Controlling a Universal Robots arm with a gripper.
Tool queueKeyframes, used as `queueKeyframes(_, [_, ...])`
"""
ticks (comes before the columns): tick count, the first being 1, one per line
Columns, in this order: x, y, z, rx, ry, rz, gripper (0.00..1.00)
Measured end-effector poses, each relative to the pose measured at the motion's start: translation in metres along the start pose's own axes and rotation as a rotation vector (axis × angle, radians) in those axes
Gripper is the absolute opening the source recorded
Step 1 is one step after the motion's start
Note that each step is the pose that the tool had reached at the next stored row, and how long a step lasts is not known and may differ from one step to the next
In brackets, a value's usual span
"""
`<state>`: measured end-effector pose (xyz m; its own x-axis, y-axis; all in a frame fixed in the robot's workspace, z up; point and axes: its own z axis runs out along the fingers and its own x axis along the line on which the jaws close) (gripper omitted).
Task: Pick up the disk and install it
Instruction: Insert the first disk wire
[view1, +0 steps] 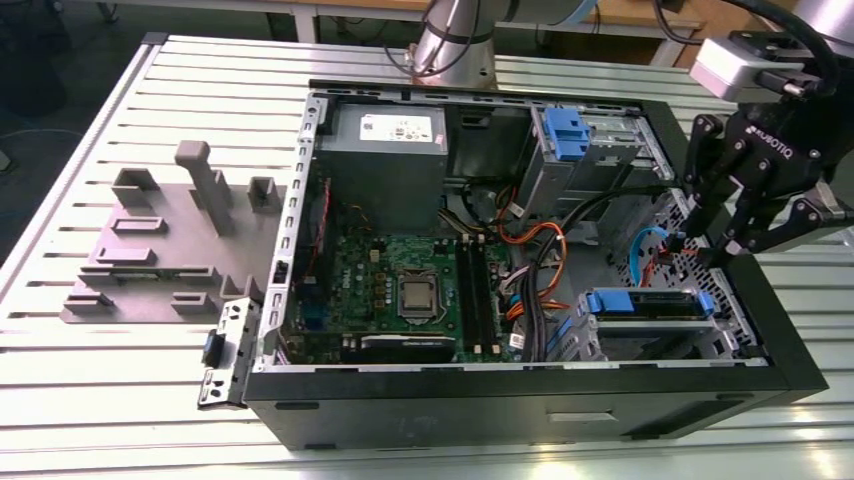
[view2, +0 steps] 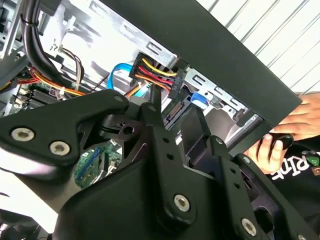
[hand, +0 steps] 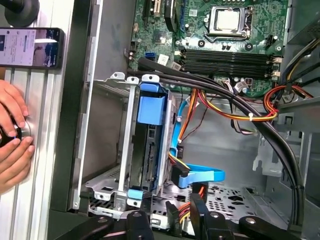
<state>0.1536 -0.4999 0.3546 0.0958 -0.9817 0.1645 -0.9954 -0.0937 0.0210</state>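
The disk (hand: 150, 155) stands on edge inside the metal drive cage (hand: 107, 175) of the open computer case (view1: 534, 400), its blue plastic rail and handle showing along the top. In the exterior view its blue rail (view1: 647, 303) lies in the cage at the case's near right corner. My gripper (view1: 727, 250) hangs above the case's right wall, just beyond the cage. In both wrist views the fingertips (hand: 172, 216) stand a little apart with only cables seen between them; the gripper (view2: 172, 120) is open and holds nothing.
Blue data cable (hand: 200, 175) and orange-yellow power wires (view2: 155, 75) run beside the cage under the fingers. A bare blue clip (view1: 566, 135) sits in the far bay. A grey fixture (view1: 160, 240) lies left of the case. A person's hand (hand: 12, 145) and a phone (hand: 30, 47) rest on the table.
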Motion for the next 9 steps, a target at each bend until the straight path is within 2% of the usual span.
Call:
queueKeyframes(2, [-0.0028, -0.0008, 0.0012, -0.0003, 0.0049, -0.001, 0.43])
queueKeyframes(5, [-0.0059, -0.0015, 0.0026, -0.0016, 0.0208, -0.001, 0.43])
queueKeyframes(9, [-0.0059, -0.0016, 0.0029, -0.0014, 0.0227, -0.001, 0.43])
